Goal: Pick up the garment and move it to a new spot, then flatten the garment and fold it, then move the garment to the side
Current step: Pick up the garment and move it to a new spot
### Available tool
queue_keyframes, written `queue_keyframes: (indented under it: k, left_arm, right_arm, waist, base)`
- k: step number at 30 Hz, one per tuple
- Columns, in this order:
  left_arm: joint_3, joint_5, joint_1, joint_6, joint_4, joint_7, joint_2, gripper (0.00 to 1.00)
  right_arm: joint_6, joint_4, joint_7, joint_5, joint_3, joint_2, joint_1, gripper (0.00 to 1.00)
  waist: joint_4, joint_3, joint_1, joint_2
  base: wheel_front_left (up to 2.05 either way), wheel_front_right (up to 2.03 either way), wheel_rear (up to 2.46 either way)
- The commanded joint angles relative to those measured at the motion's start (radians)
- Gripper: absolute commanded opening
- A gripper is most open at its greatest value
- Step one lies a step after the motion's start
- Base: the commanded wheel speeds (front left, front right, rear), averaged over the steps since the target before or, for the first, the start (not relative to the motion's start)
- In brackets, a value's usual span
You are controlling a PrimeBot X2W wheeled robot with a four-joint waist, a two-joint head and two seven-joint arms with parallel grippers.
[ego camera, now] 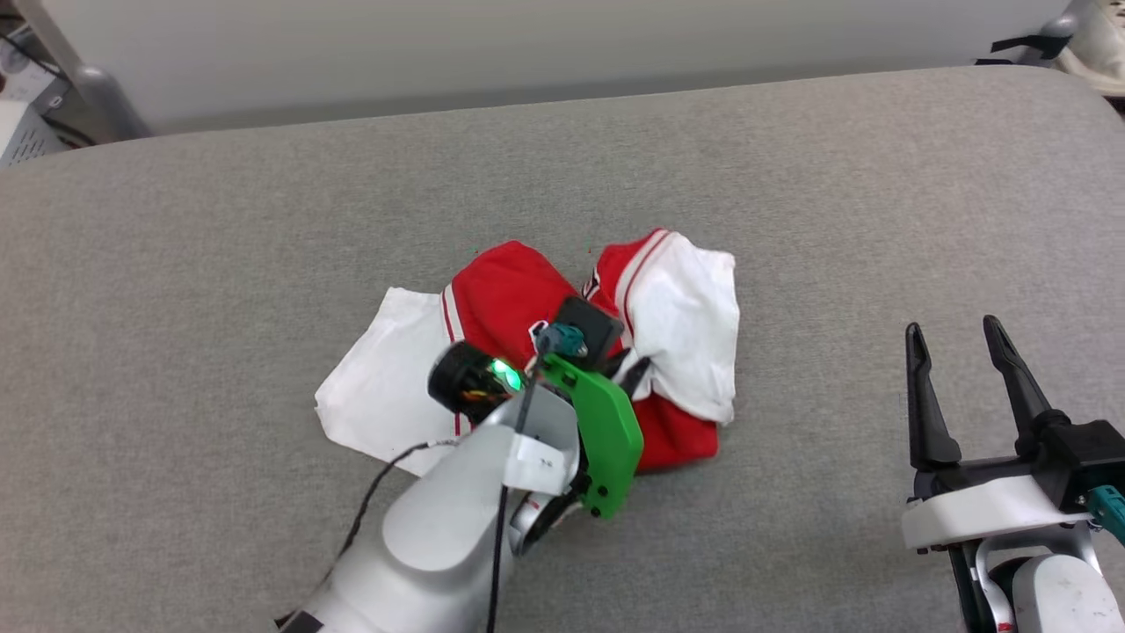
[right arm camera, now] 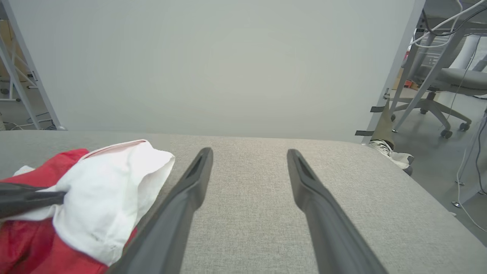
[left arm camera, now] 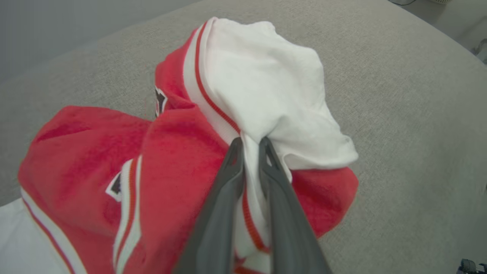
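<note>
The garment [ego camera: 510,290], a red jersey shirt with white sleeves and striped trim, lies crumpled in the middle of the grey surface. My left gripper [ego camera: 635,367] reaches over it and is shut on a white fold near the right sleeve; in the left wrist view its fingertips [left arm camera: 236,146] pinch the garment [left arm camera: 266,87] where white meets red. In the right wrist view the garment [right arm camera: 102,190] sits at the lower left. My right gripper [ego camera: 956,332] stands open above bare surface, well to the right of the shirt, with nothing between its fingers [right arm camera: 198,171].
A wide grey padded table [ego camera: 791,176] carries everything; its far edge meets a pale wall. A person's shoe [right arm camera: 393,154] and an office chair [right arm camera: 449,83] stand on the floor beyond the table's right end.
</note>
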Motion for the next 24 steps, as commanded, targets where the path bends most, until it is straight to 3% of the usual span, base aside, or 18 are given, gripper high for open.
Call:
queue_keyframes:
  k: [1,7,15,20,24]
  left_arm:
    - [-0.015,0.009,0.023,0.005,0.024,-0.014,-0.014,1.00]
    - [-0.084,0.003,0.039,0.003,0.113,-0.071,-0.044,1.00]
    - [-0.056,-0.027,0.008,0.011,0.129,-0.199,-0.044,1.00]
    - [-0.035,-0.028,0.003,0.000,0.082,-0.274,0.006,1.00]
    - [0.015,-0.036,0.029,0.033,0.031,-0.344,0.074,1.00]
  right_arm:
    - [-0.001,-0.001,-0.006,-0.004,-0.005,0.000,0.013,1.00]
    - [-0.001,0.008,-0.006,-0.003,-0.015,0.000,0.030,1.00]
    - [-0.001,0.047,-0.006,-0.008,-0.011,0.000,0.055,1.00]
    - [-0.001,0.058,-0.006,-0.031,-0.004,-0.007,0.069,1.00]
    - [-0.001,0.058,-0.006,-0.032,-0.012,-0.017,0.077,1.00]
  waist:
    - [-0.033,-0.014,0.0001,-0.0001]
    - [-0.031,-0.030,0.0001,-0.0001]
    - [0.056,-0.076,0.0001,-0.0001]
    - [0.116,-0.106,0.0001,-0.0001]
    - [0.151,-0.124,0.0001,-0.0001]
  base:
    - [0.00,0.00,0.00]
    - [0.00,0.00,0.00]
    - [0.00,0.00,0.00]
    - [0.00,0.00,0.00]
    - [0.00,0.00,0.00]
